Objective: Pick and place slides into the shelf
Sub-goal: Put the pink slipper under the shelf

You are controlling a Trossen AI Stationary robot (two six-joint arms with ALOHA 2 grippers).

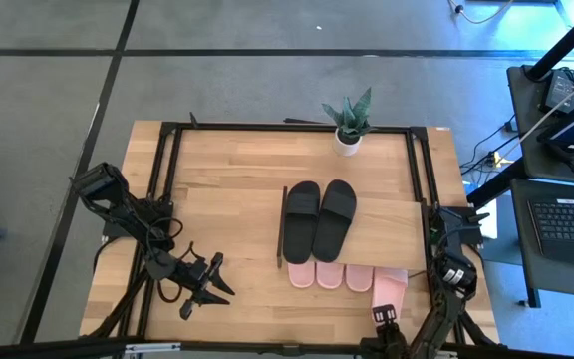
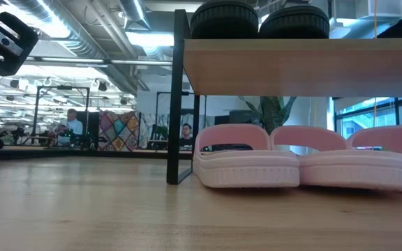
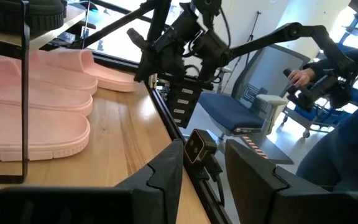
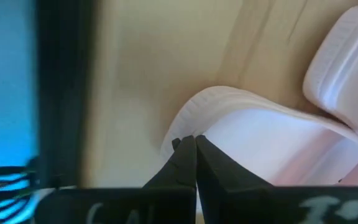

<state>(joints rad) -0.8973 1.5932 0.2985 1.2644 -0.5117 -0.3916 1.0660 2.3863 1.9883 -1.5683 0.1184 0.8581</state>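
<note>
The two black slides sit on top of the shelf. Three pink slides lie tucked under it, and the last pink slide sticks out at the near right, not quite in. The right pincer is closed, touching it. The left pincer waits half open over the counter.

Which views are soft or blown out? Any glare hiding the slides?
Right wrist view: blurred at close range, right gripper shut at the edge of a pink slide, blue cast along one side. Low view: bright windows behind, pink slides under the shelf stay readable. High view: evenly lit, black pair sharp. Left wrist view: background washed out.
</note>
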